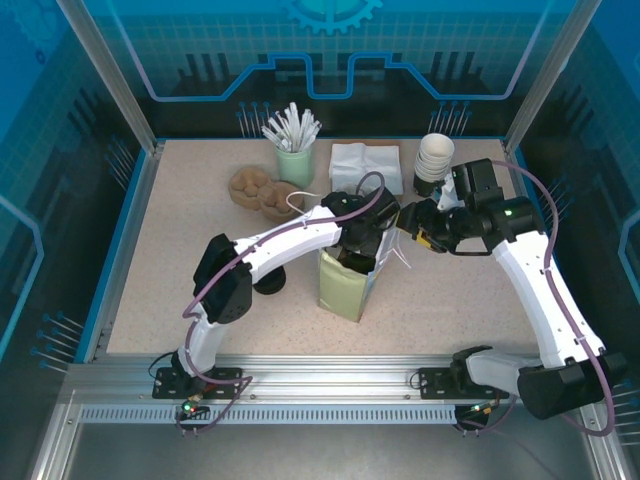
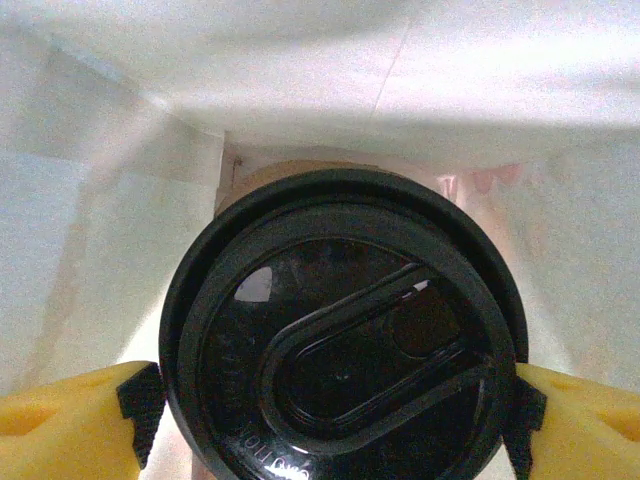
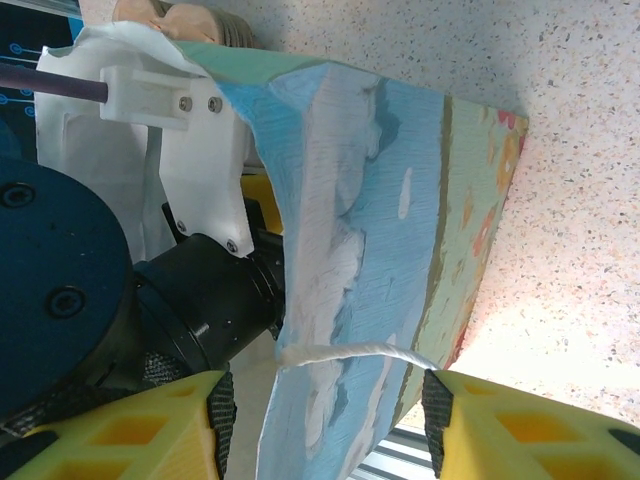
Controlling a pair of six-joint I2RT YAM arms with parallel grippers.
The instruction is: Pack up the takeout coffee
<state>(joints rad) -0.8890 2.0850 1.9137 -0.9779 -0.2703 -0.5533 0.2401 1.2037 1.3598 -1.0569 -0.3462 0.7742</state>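
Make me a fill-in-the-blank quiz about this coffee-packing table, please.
The round paper cup is capped in ___ plastic.
The fingers of the left gripper are ___.
The tall pale green paper bag holds that ___.
Missing words: black, yellow, cup.

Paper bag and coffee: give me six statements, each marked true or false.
1. The takeout coffee sits inside the paper bag. True.
2. Its lid is white. False: it is black.
3. The left gripper has a finger on each side of the lid. True.
4. The bag lies flat on its side. False: it stands upright, mouth up.
5. The stack of cups is inside the bag. False: it stands on the table, beside the napkins.
6. The right gripper straddles the bag's wall. True.
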